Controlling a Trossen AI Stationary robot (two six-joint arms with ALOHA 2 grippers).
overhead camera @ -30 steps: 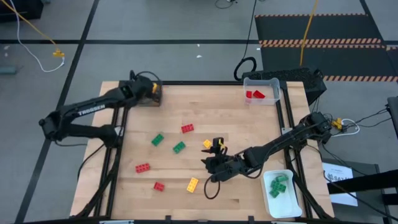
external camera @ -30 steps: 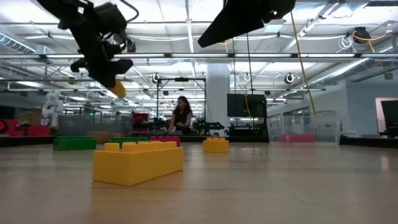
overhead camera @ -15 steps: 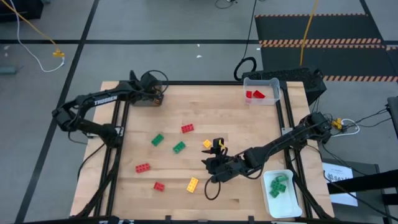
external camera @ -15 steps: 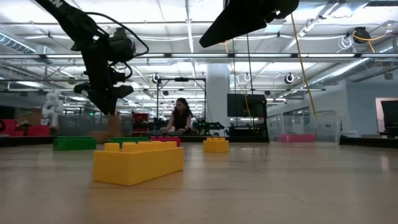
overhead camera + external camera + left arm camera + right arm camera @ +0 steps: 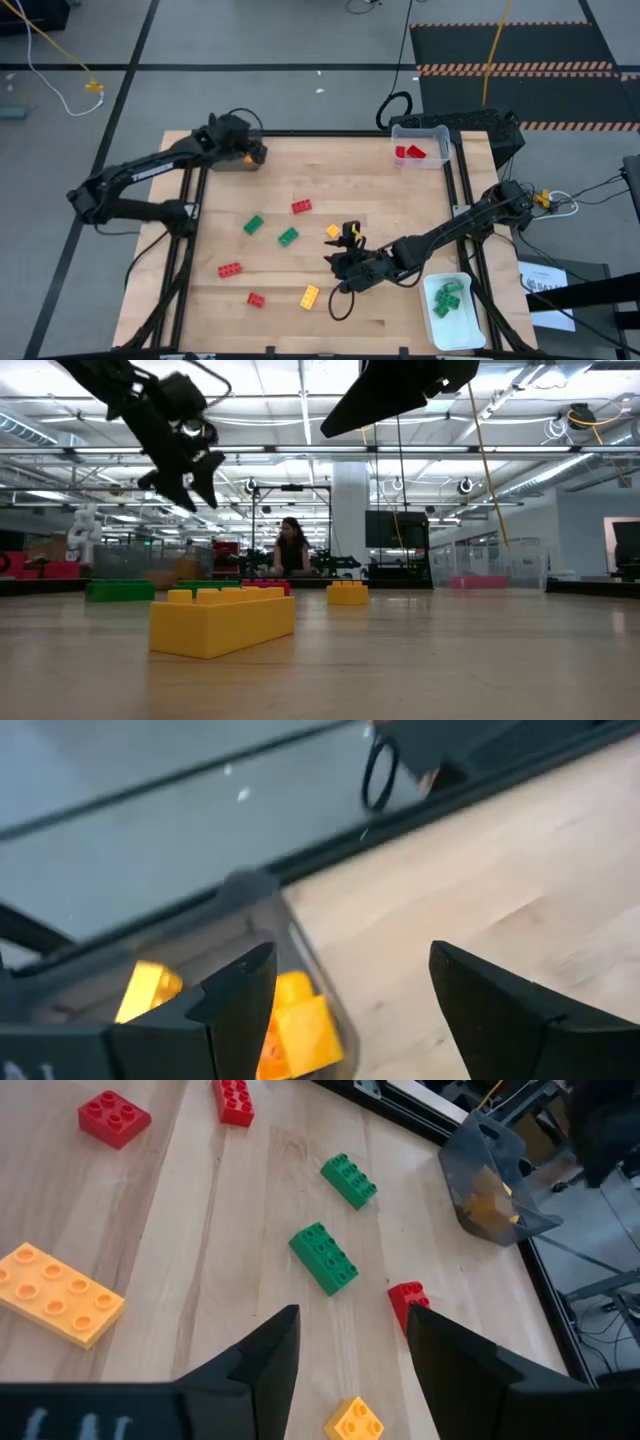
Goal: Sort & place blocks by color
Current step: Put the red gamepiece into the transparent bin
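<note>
My left gripper (image 5: 250, 152) (image 5: 350, 955) hangs open and empty above the clear bin (image 5: 255, 890) at the table's far left corner. Two yellow blocks (image 5: 295, 1025) lie in that bin. My right gripper (image 5: 338, 264) (image 5: 350, 1345) stands open over the middle of the table and holds nothing. A small yellow block (image 5: 355, 1420) shows low between its fingers. Loose on the wood lie a long yellow block (image 5: 310, 296), two green blocks (image 5: 288, 236) (image 5: 254, 224) and three red blocks (image 5: 301, 206) (image 5: 230, 269) (image 5: 256, 299).
A clear bin (image 5: 438, 132) with red blocks stands at the far right corner. A white bin (image 5: 462, 332) with green blocks stands at the near right. A person (image 5: 291, 546) sits in the room far behind the table.
My left gripper has dipped toward the far-left bin, opened and let go of a yellow block, which now lies in the bin. It has then risen again, empty.
</note>
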